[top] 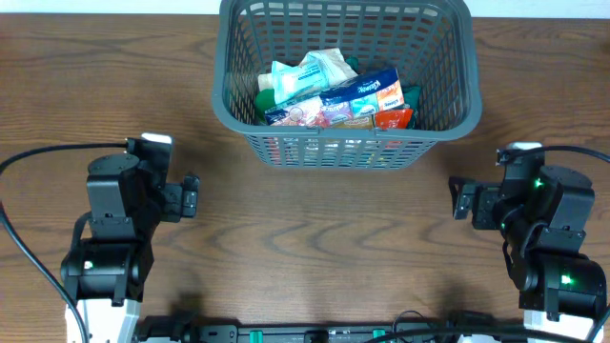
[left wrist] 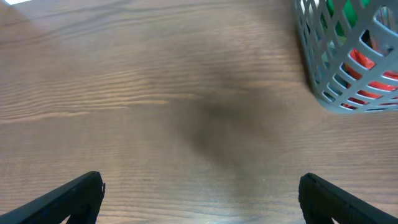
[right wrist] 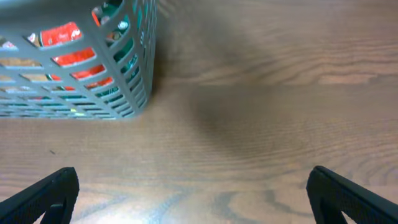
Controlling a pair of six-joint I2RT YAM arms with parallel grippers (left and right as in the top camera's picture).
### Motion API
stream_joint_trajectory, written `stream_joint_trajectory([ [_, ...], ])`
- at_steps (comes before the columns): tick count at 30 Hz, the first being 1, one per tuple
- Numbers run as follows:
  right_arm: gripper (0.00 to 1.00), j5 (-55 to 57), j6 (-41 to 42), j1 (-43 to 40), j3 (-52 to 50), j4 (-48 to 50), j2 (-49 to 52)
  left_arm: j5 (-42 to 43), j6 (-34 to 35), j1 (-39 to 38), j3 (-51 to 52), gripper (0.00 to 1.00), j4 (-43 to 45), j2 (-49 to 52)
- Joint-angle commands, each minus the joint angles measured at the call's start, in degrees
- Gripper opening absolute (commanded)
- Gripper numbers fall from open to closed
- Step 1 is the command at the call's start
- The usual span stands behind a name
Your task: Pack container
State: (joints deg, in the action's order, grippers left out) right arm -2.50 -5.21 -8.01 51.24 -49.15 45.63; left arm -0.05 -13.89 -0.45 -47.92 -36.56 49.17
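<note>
The container is a large dark grey lattice basket at the back middle of the table. It holds several snack packets in blue, white, red and green. Its corner also shows in the left wrist view and in the right wrist view. My left gripper is open and empty over bare wood at the front left. My right gripper is open and empty over bare wood at the front right. Both are well short of the basket.
The wooden table spreads between the two arms. A black rail with cables runs along the front edge.
</note>
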Motion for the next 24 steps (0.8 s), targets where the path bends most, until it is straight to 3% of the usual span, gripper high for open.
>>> stream_joint_trajectory([
  [1,0.99,0.59,-0.85,0.39,-0.35,-0.81,-0.28,-0.68,0.26,0.20,-0.39,0.99,0.17,0.59],
  [12,0.99,0.59,-0.90,0.63,-0.37,-1.27,-2.54,-0.66,0.26,0.20,-0.39,0.98,0.15,2.08],
  [18,0.99,-3.34,-0.81,5.99,-3.08,1.97,-16.11,-0.66,0.26,0.20,-0.39,0.99,0.15,2.16],
  [24,0.99,-4.15,-0.42,9.75,-18.45,14.27,-34.23,-0.66,0.26,0.20,-0.39,0.98,0.15,2.16],
])
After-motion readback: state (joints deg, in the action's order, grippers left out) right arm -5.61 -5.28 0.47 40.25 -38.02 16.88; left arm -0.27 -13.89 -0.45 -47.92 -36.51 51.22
